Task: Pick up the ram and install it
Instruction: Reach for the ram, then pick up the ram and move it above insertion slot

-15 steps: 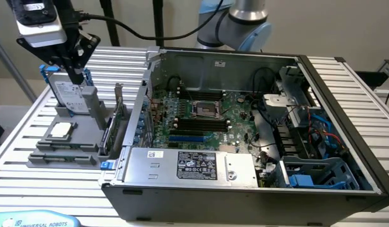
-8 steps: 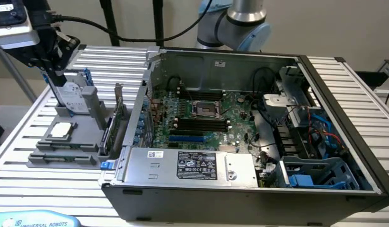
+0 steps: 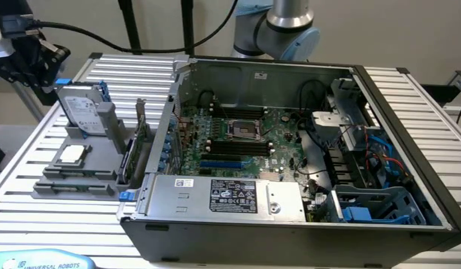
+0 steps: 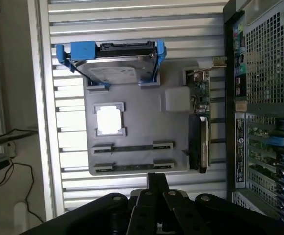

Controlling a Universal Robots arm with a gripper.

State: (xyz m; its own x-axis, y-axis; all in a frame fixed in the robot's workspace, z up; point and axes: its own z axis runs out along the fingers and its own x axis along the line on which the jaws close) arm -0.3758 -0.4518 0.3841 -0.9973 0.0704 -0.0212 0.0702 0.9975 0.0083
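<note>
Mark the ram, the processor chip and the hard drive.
ram (image 4: 132, 147), wrist view, middle of one stick's edge.
processor chip (image 4: 108, 120), wrist view, centre of its silver face.
hard drive (image 4: 115, 73), wrist view, labelled face.

On the desk there is one open computer case and one grey holder. The holder carries one hard drive in a blue frame, one square silver processor, one upright expansion card and two ram sticks lying side by side.

Open computer case, ram in grey tray
</note>
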